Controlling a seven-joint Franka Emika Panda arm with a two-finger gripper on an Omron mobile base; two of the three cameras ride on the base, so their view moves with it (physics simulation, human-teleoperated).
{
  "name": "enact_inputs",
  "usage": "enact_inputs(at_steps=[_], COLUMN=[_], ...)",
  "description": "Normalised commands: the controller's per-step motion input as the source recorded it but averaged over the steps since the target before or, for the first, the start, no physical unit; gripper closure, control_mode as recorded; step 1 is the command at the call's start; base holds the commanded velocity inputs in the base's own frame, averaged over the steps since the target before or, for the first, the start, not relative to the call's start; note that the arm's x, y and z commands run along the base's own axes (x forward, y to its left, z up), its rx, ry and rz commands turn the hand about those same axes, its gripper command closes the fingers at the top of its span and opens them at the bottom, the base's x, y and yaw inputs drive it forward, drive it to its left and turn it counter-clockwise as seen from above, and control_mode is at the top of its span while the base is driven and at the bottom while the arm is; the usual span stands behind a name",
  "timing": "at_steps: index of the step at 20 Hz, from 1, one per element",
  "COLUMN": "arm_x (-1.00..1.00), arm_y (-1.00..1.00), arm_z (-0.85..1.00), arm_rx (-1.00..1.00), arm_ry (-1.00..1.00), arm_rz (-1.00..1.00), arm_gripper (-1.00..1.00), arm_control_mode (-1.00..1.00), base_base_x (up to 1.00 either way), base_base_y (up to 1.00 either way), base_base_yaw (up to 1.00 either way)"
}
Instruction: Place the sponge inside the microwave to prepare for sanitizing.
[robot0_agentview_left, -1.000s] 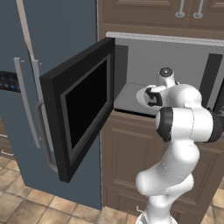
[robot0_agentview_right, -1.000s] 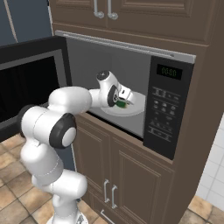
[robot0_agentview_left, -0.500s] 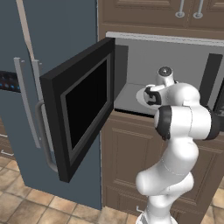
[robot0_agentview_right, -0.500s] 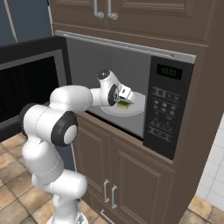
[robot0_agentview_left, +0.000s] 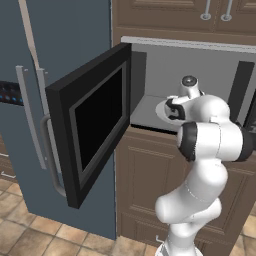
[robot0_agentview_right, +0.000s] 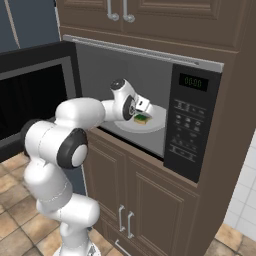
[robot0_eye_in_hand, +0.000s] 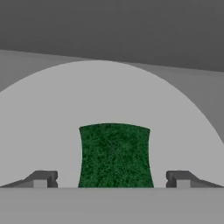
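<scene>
The small flat rectangular sponge (robot0_eye_in_hand: 115, 155), yellow in its body with a dark green scrub layer on top, lies on the white round plate (robot0_eye_in_hand: 52, 127) inside the built-in black microwave (robot0_agentview_right: 192, 125). In the hand view its green face is coarse and speckled, with slightly bowed edges, and it sits between the two dark fingertips (robot0_eye_in_hand: 41, 178) with clear space on either side. The two-finger gripper (robot0_eye_in_hand: 112, 179) is spread wide and grips nothing. From the right base view the sponge (robot0_agentview_right: 142, 119) shows a yellow side under the green, just below the gripper (robot0_agentview_right: 142, 109). The grey-framed door with the dark window (robot0_agentview_left: 95, 127) stands swung open to the left, beside a tall dark blue-grey refrigerator (robot0_agentview_left: 60, 60).
</scene>
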Motion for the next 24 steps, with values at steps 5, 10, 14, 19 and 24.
enact_inputs(at_steps=[5, 10, 14, 19, 24], arm_x=[-0.49, -0.54, -0.54, -0.54, -0.41], arm_y=[0.08, 0.02, 0.03, 0.1, 0.21], arm_z=[0.23, 0.14, 0.46, 0.4, 0.12], arm_rx=[-0.02, 0.0, 0.0, 0.0, 0.0], arm_ry=[-0.07, 0.0, 0.01, 0.02, 0.06], arm_rz=[0.0, 0.0, 0.0, 0.0, 0.0], arm_gripper=[-1.0, -1.0, -1.0, -1.0, -1.0], arm_control_mode=[-1.0, -1.0, -1.0, -1.0, -1.0], base_base_x=[0.0, 0.0, 0.0, 0.0, 0.0], base_base_y=[0.0, 0.0, 0.0, 0.0, 0.0], base_base_yaw=[0.0, 0.0, 0.0, 0.0, 0.0])
